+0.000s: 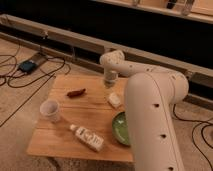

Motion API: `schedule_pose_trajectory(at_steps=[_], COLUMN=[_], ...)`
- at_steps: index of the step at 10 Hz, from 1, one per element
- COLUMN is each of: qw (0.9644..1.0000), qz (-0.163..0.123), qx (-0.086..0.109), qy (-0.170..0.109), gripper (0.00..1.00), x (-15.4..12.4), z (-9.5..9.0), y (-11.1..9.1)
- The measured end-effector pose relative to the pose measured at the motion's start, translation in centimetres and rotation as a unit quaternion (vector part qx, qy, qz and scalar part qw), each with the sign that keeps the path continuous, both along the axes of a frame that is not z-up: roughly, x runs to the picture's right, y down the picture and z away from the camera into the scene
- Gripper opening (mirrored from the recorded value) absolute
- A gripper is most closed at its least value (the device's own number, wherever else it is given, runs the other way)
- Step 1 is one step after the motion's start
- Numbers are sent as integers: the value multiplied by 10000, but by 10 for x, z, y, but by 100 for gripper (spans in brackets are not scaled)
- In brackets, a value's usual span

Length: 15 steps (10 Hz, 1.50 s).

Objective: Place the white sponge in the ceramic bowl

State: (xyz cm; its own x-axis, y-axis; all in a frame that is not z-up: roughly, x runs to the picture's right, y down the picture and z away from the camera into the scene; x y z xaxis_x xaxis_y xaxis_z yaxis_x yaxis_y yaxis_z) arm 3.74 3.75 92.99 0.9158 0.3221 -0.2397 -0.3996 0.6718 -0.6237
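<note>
The gripper (109, 80) hangs over the far part of the table (90, 114), at about 1 o'clock from the table's centre, pointing down; whether it is spread or closed I cannot tell. The white sponge (115, 99) lies flat on the wood at 2 o'clock, near the gripper on the near side and apart from it. The ceramic bowl (119, 129) stands at 4 o'clock, partly hidden by the big white arm (150, 120). A white cup (49, 110) stands at 9 o'clock, a white labelled bottle (87, 138) lies at 6 o'clock, and a small dark reddish thing (76, 93) lies at 11 o'clock
</note>
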Motion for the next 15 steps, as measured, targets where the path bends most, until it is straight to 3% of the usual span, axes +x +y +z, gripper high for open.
schedule_pose_trajectory(at_steps=[3, 10, 11, 15], qw=[9994, 9964, 9960, 9949], qz=[193, 435, 425, 402], qx=[-174, 205, 232, 321], qy=[235, 700, 755, 866], gripper=[80, 79, 73, 31], x=[-1, 12, 13, 13], z=[10, 23, 23, 24], y=[14, 23, 26, 35])
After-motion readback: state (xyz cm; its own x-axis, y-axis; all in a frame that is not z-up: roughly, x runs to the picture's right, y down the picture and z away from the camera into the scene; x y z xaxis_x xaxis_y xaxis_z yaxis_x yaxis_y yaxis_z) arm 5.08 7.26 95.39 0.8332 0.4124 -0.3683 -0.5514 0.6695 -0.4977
